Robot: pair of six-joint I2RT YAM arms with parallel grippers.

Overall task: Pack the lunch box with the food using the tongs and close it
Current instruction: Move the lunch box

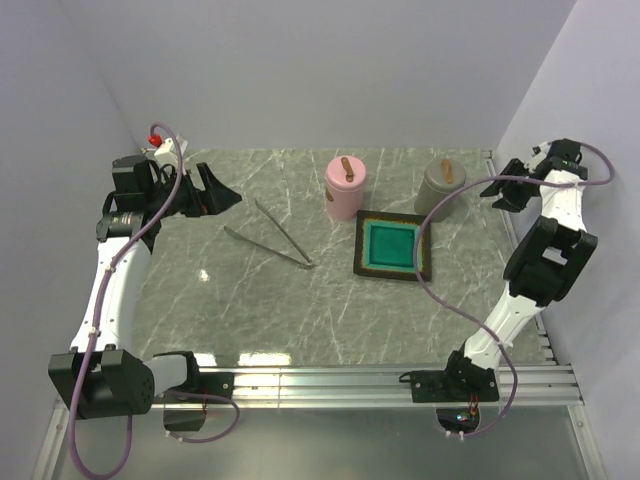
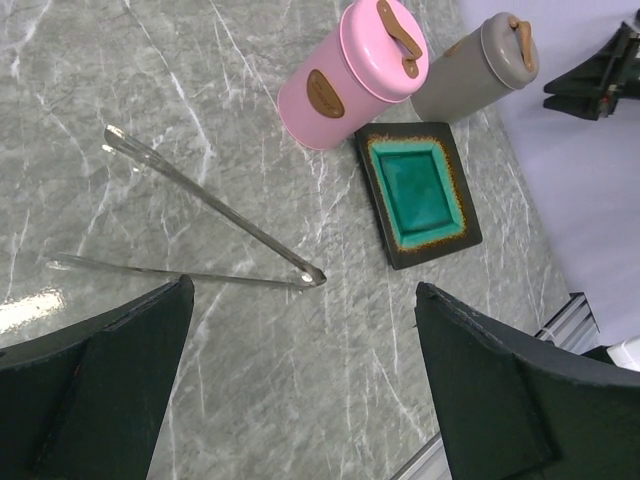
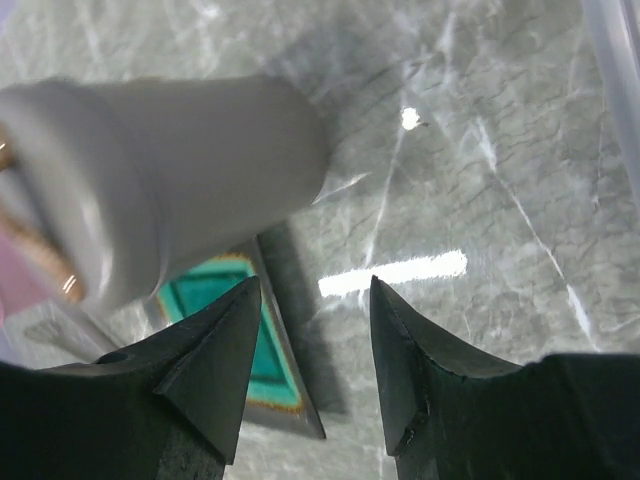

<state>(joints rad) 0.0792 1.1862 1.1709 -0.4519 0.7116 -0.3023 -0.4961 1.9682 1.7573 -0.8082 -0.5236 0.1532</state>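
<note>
Left claw gapes wide, right claw parted, empty; grey canister blurred.

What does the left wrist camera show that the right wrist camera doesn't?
Only the left wrist: the tongs lying free on the table, and the pink canister in full. Only the right wrist: a close look at the right gripper, fingers apart, nothing held. Both: the grey canister, the teal tray and the table.
</note>
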